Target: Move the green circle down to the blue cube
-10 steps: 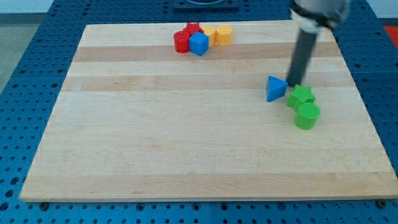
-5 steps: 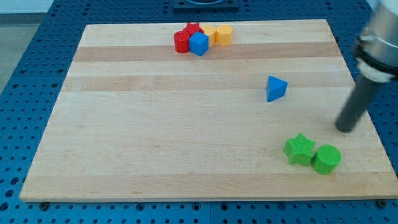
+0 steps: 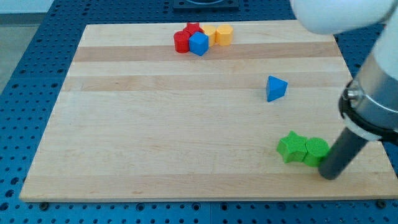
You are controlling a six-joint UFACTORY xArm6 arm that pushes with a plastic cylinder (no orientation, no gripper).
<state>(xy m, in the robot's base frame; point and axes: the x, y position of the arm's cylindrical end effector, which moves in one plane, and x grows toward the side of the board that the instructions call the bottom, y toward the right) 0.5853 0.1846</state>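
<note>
The green circle (image 3: 315, 151) lies near the view's bottom right, touching the green star (image 3: 291, 147) on its left. My tip (image 3: 329, 176) is at the circle's lower right, right against it. The blue cube (image 3: 198, 44) sits far off at the view's top, in a cluster with red and yellow blocks.
A blue triangle (image 3: 275, 88) lies alone right of centre. Red blocks (image 3: 184, 38) touch the blue cube's left, and yellow blocks (image 3: 219, 34) sit to its right. The board's right edge (image 3: 364, 118) and bottom edge are close to the green blocks.
My tip moved level from the right of the green blocks to the circle's lower right. The green circle and star shifted slightly left.
</note>
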